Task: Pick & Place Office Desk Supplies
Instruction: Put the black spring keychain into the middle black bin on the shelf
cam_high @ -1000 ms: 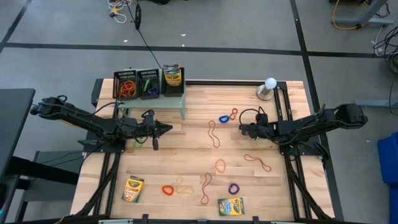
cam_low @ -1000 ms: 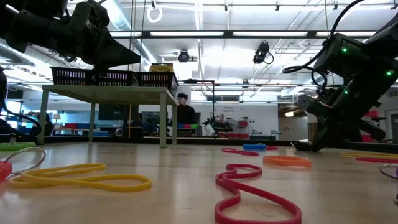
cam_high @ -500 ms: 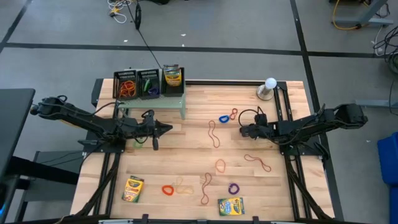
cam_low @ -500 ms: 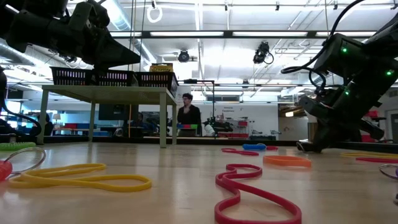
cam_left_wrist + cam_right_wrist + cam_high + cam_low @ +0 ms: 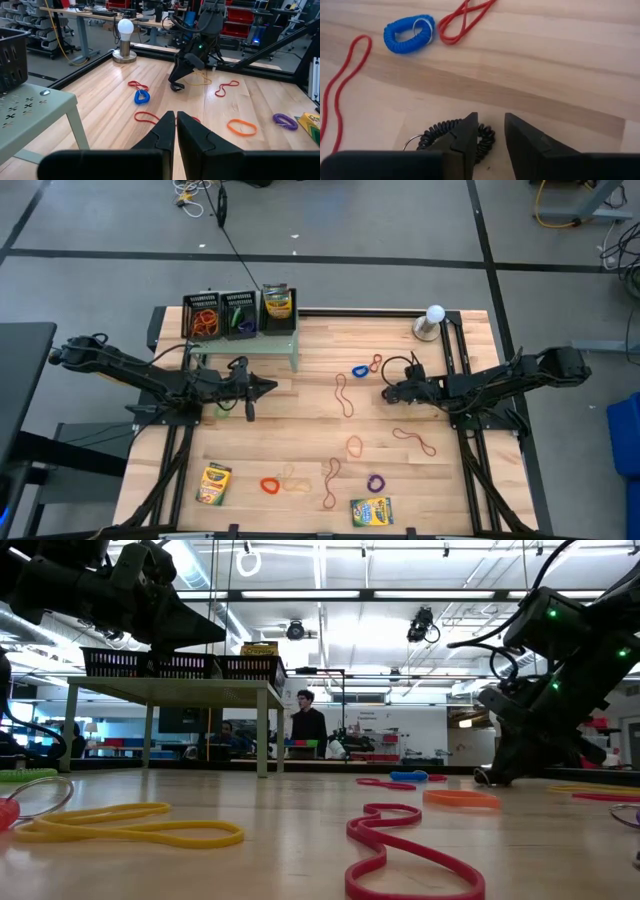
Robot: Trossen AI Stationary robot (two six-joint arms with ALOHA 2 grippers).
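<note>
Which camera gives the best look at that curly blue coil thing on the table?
The right wrist view: the blue coil sits at the upper left, close up, its spiral ridges and a pale ring clear, beside a red band. The high view shows a small blue loop, the left wrist view a blue blob, the low view only a sliver.

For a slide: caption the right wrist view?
Right gripper open over a black coiled band, blue coil and red bands beyond.
</note>
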